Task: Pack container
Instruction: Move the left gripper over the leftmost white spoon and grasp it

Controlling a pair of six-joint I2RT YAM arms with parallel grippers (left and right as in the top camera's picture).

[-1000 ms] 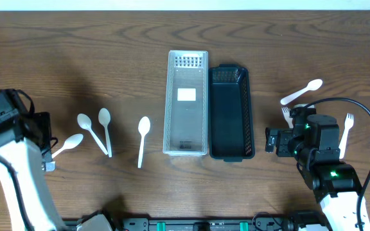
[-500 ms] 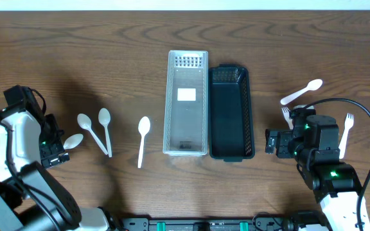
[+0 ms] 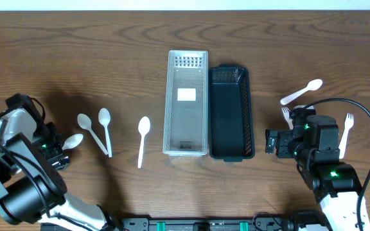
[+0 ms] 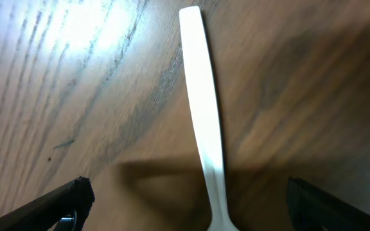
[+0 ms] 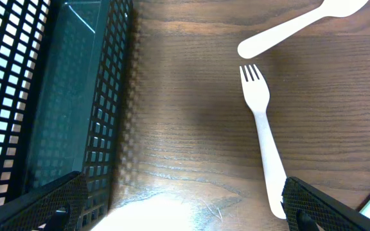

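Lying out: five spoons [image 3: 144,126], two forks [image 3: 349,122], two containers [image 3: 169,102] (one clear, one black); left gripper [image 4: 188,196] and right gripper [image 5: 185,196] both have jaws apart.

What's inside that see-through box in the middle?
No cutlery. The clear box shows only a white patch, perhaps a label, and a small dark mark near one end. Nothing covers it; whether they sit inside or underneath is unclear.

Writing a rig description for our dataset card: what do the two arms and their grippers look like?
Both the left arm and right arm have white links with black joint housings and small green lights. A black cable loops over the right one. The fingers are black.
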